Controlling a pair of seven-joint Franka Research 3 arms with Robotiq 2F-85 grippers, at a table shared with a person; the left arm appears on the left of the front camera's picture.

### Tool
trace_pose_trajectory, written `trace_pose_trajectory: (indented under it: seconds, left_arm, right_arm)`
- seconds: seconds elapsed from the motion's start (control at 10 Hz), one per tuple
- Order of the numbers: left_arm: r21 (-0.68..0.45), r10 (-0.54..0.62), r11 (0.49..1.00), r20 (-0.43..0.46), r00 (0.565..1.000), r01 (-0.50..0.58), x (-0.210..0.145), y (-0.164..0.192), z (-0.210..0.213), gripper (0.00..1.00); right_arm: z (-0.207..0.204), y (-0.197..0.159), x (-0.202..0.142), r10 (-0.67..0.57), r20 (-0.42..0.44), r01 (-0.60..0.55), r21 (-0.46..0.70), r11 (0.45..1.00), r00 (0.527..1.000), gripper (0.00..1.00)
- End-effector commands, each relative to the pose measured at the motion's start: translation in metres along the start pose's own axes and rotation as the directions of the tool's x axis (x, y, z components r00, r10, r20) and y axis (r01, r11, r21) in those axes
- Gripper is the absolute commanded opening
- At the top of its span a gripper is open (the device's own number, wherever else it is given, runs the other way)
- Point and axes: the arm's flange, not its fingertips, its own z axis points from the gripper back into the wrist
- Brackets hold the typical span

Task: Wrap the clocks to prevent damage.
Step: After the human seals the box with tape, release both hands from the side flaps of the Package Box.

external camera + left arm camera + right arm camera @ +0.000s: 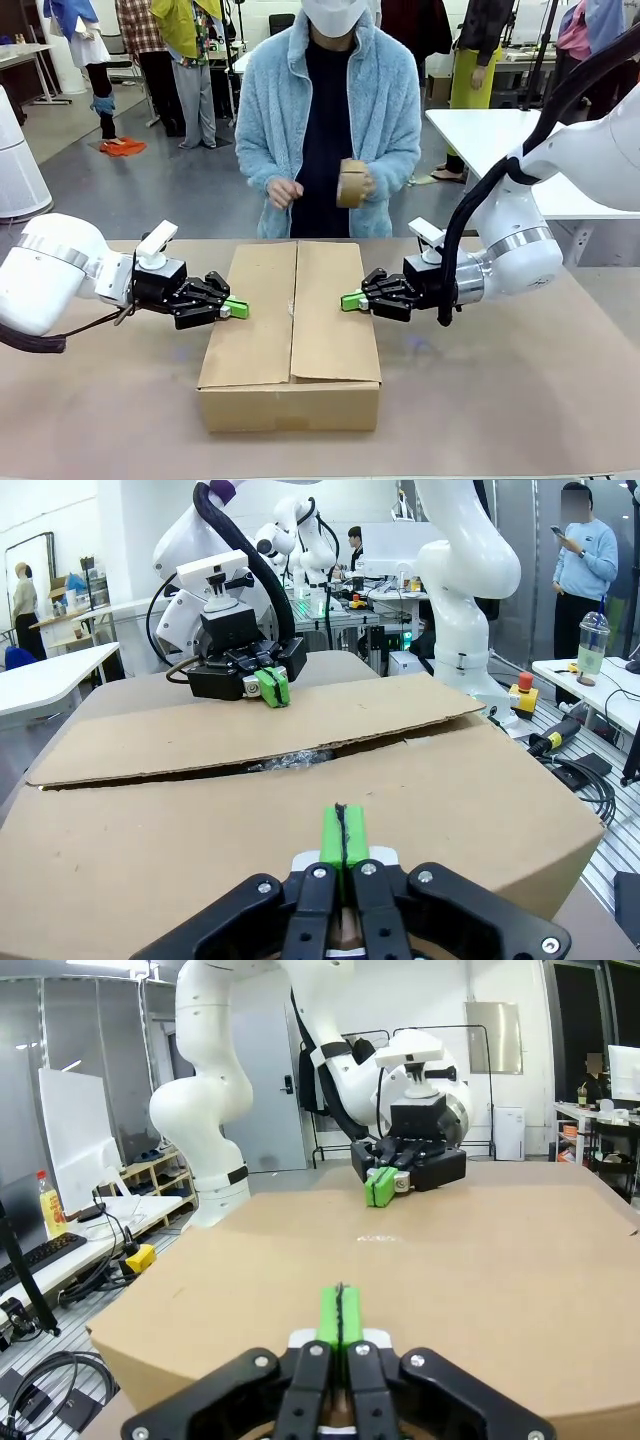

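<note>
"Where were the clocks [290, 760]?"

"Inside the cardboard box [290, 335], which sat in the middle of the bench [100, 420]. Both top flaps were folded down over them. From my left wrist I saw only a sliver of the clear bubble wrap through the slit between the flaps."

"And your jaws?"

"Both pairs were pressed together, gripping nothing. My left jaws lay low at the outer edge of the left flap, with the green pads [237, 309] pointing inward over the cardboard. My right jaws faced them from the outer edge of the right flap. I couldn't tell whether either pair actually touched the box."

"What about the person [330, 110]?"

"They stood at the far side in a fuzzy blue jacket. One hand held a brown tape roll [352, 183] in front of their body, well above the box."
</note>
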Motion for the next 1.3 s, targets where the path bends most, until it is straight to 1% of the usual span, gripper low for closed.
trace_pose_trajectory:
  seconds: [0.0,1.2]
  left_arm:
    - [0.002,0.010,1.000,-0.012,1.000,-0.010,-0.0016,0.0005,-0.0002,0.00]
    - [0.002,0.010,1.000,-0.012,1.000,-0.010,-0.0016,0.0005,-0.0002,0.00]
  right_arm:
    - [-0.0050,0.0038,-0.0019,0.002,-0.010,-0.002,-0.028,1.000,1.000,0.01]
    - [-0.0050,0.0038,-0.0019,0.002,-0.010,-0.002,-0.028,1.000,1.000,0.01]
